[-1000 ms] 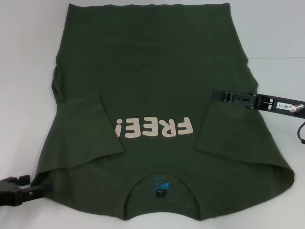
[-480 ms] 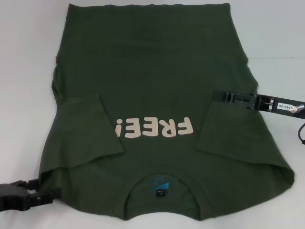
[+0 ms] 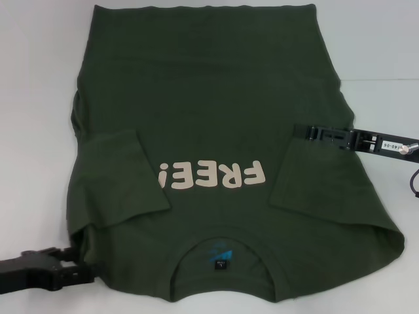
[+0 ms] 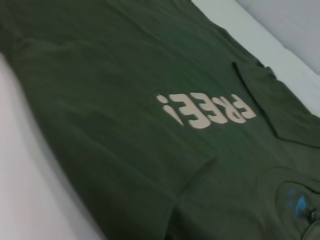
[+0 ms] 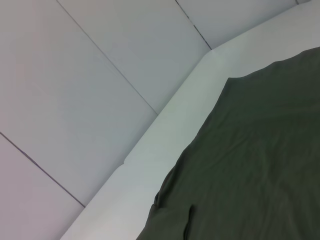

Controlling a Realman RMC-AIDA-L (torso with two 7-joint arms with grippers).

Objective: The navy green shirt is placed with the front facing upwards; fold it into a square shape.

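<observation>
With both sleeves folded in on the navy green shirt (image 3: 209,131), my left tool (image 3: 77,267) is open at its shoulder corner, body folds remaining.

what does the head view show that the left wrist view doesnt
Only the head view shows both grippers: the left gripper at the navy green shirt's near left shoulder corner, the right gripper over its right side, plus the whole outline. The left wrist view shows the fabric close up, at a slant. Both show the FREE! lettering and the neck label.
</observation>
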